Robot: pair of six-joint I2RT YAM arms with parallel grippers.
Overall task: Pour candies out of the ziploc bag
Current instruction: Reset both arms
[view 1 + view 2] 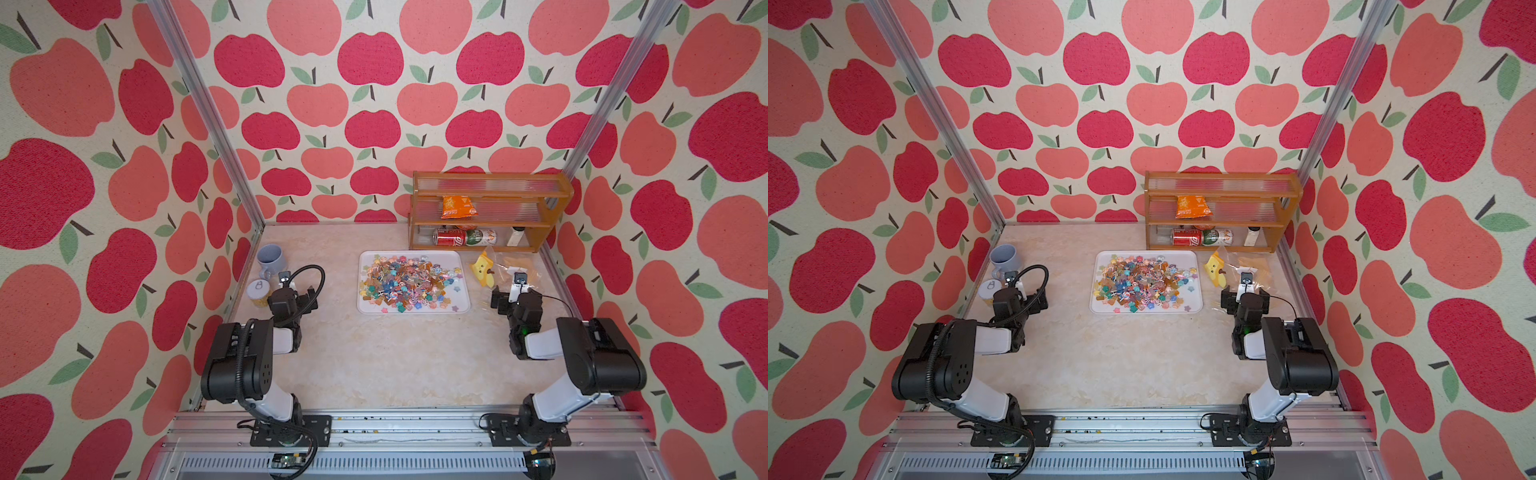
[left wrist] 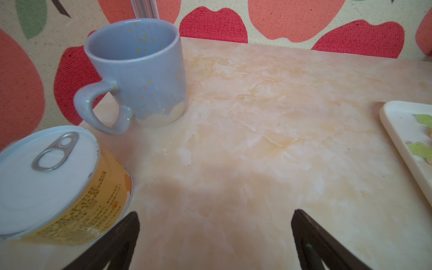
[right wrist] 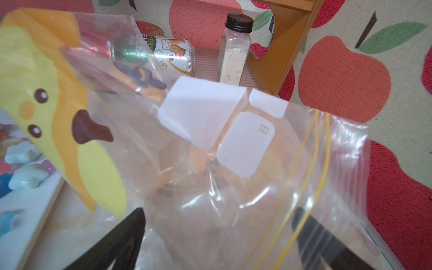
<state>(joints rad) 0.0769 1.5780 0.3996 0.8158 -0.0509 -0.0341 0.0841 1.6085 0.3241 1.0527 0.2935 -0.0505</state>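
The near half of the table lies bare from the front rail up to the tray, the widest free room, flanked by the two arms. The left gripper hovers low with its jaws spread wide and nothing between them, just beside a tin that stands near the left wall. The right gripper is spread just as wide. The clear bag is draped across it, one finger showing through the plastic, and nothing is pinched. The bag fills the gap between the tray's right rim and the right wall, with a yellow figure printed on it on the tray side. The candies are heaped on the tray, a few stars close to its near rim. A mug sits beyond the tin in the left corner, and the shelf stands against the back wall in the right corner. The tin's yellow label carries small print too fine to read. The bag has blank white patches, one with a small square mark. On the shelf are an orange packet, a red can with white script, a green can with a wheat drawing, and a black-capped bottle.
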